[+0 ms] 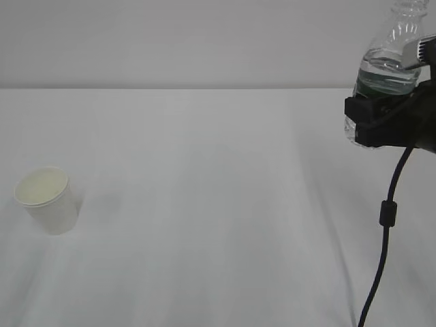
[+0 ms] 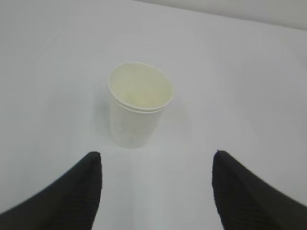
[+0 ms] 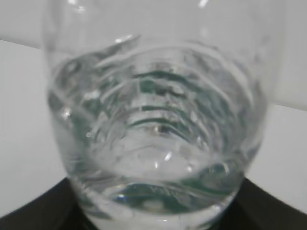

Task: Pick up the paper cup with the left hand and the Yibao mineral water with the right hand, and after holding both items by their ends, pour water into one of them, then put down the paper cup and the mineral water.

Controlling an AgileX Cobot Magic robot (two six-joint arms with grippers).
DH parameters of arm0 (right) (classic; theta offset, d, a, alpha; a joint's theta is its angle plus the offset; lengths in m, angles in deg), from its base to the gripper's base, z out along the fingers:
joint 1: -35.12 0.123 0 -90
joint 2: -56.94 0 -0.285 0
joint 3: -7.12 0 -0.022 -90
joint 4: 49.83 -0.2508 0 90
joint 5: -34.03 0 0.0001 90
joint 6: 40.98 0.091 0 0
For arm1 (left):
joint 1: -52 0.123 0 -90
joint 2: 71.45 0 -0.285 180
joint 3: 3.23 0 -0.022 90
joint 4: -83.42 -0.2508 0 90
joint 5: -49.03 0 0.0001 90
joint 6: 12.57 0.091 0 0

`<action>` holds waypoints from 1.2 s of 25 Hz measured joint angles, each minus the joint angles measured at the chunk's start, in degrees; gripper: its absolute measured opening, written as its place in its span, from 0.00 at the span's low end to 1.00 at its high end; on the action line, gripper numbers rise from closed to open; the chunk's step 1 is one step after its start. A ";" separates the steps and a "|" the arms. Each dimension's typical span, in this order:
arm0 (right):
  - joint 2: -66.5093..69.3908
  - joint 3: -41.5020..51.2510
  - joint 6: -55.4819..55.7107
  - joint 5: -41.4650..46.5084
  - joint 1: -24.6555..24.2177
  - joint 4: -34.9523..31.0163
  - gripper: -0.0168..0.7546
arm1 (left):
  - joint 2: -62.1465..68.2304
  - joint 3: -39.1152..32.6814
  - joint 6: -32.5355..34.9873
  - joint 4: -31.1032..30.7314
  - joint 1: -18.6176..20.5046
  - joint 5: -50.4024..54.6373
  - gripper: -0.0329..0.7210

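The white paper cup (image 1: 48, 199) stands upright on the white table at the far left. In the left wrist view the cup (image 2: 138, 104) stands ahead of my open left gripper (image 2: 157, 160), whose black fingertips (image 2: 86, 177) are apart from it and hold nothing. The left arm is out of the exterior view. My right gripper (image 1: 379, 122) is shut on the lower part of the Yibao mineral water bottle (image 1: 390, 65) and holds it high at the right edge, tilted slightly right. The bottle (image 3: 158, 120) fills the right wrist view, with water in it.
The white table (image 1: 218, 225) runs from the cup to the right arm. A black cable (image 1: 383, 231) hangs down from the right gripper toward the front edge. A plain grey wall stands behind.
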 joint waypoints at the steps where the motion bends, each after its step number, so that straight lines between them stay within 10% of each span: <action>1: 0.00 0.00 0.14 0.00 0.00 0.17 0.59 | 2.56 0.00 0.00 -0.59 0.00 -2.01 0.72; 30: 0.00 0.00 0.36 1.57 0.00 0.74 0.59 | 34.83 0.33 -2.94 -20.52 0.00 -27.81 0.80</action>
